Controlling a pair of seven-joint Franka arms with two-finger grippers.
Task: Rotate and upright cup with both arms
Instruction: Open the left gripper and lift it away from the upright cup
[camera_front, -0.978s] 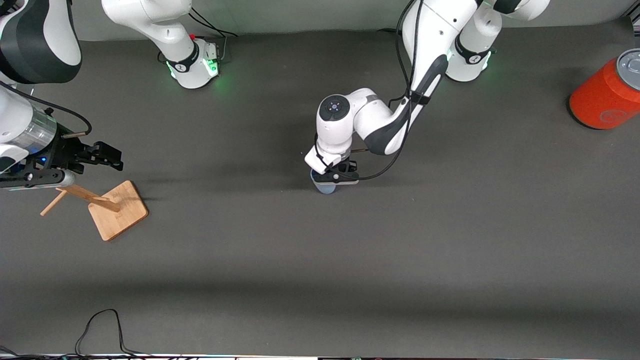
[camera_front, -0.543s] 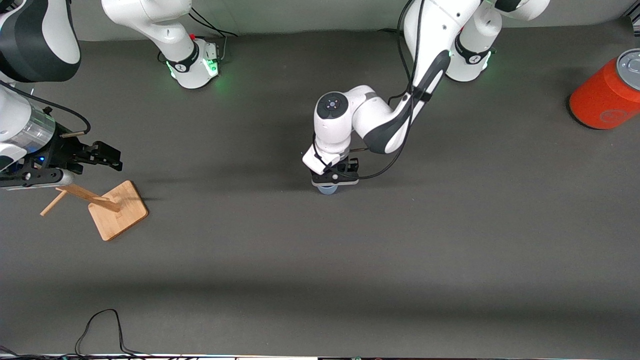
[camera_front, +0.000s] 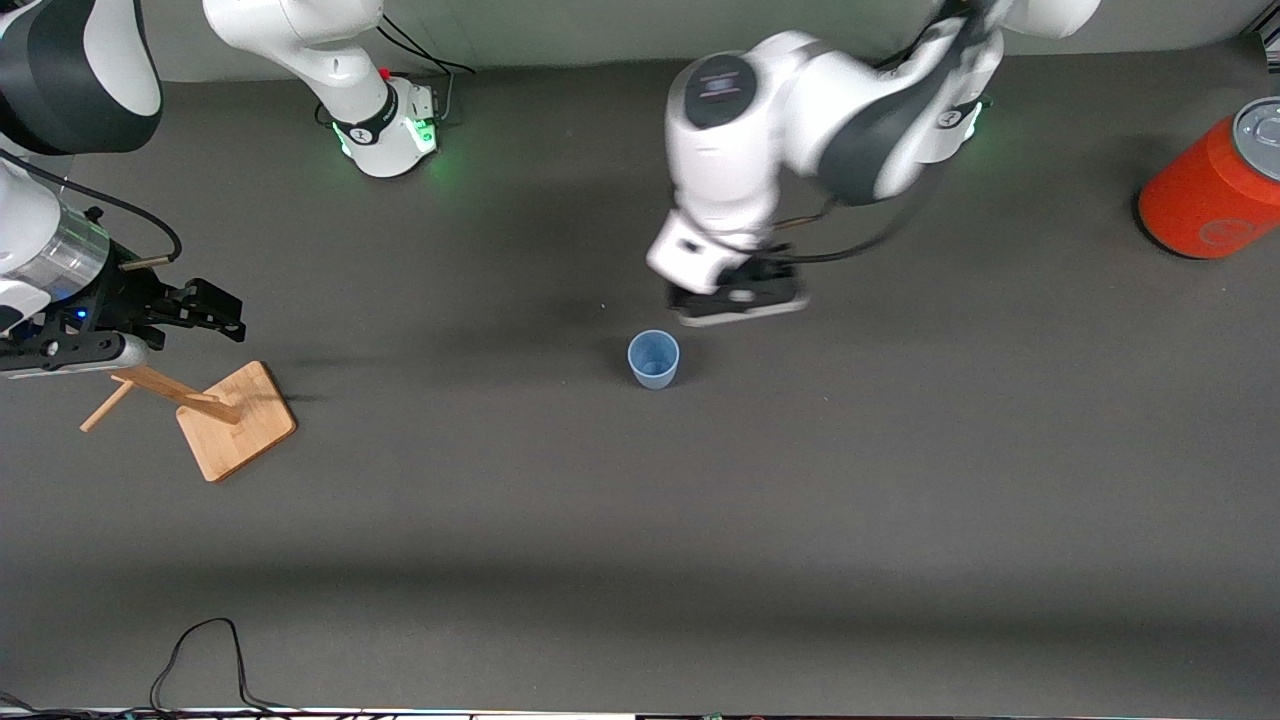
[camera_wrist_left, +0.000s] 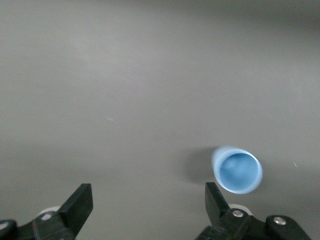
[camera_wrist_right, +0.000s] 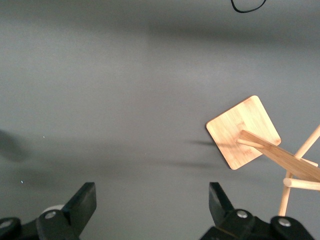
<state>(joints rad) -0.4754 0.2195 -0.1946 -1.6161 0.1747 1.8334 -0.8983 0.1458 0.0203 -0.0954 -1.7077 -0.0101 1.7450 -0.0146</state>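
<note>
The small pale-blue cup stands upright on the dark table near its middle, mouth up, with nothing touching it. My left gripper hangs in the air above the table beside the cup, toward the robots' bases. In the left wrist view the cup lies outside the open left gripper, just past one fingertip, and nothing is between the jaws. My right gripper waits open at the right arm's end of the table and holds nothing, as the right wrist view also shows.
A wooden stand with a square base and slanted pegs sits under the right gripper, also seen in the right wrist view as the wooden stand. A large orange can stands at the left arm's end. A black cable loops near the front edge.
The left gripper opened, let go of the cup and rose away toward its base. The cup stayed standing on the table. The right arm has not moved.
</note>
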